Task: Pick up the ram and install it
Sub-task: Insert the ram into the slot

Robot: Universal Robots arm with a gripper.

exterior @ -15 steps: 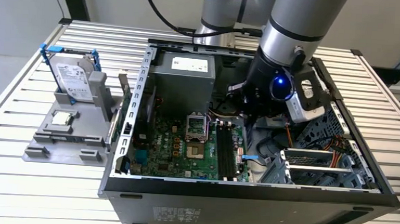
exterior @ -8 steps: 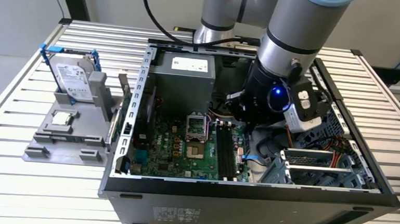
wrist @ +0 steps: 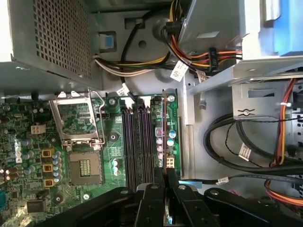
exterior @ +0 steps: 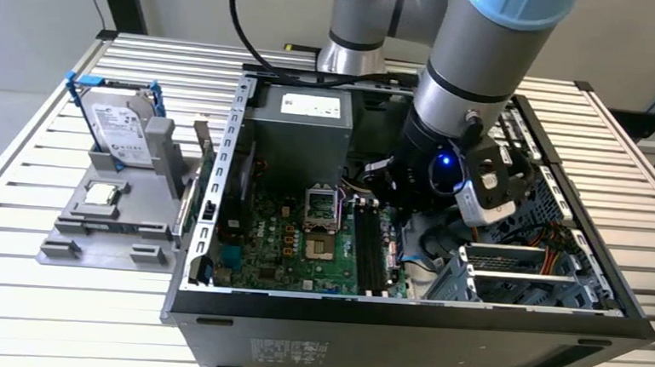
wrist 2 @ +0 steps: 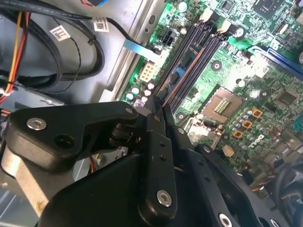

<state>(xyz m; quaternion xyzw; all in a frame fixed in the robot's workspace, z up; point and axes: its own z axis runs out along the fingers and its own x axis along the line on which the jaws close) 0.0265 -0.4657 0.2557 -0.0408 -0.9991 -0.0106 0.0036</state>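
Claw [wrist: 164, 177] pinches the ram [wrist: 164, 132] edge-on, low over the motherboard [wrist: 71, 142], just beside the black memory slots [wrist: 137, 142], inside the open computer case [exterior: 234, 127].

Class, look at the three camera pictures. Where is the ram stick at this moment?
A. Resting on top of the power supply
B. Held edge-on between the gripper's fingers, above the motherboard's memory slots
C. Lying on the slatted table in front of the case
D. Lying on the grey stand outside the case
B: in both wrist views the ram stands edge-on, clamped by the gripper, over the memory slots of the motherboard.
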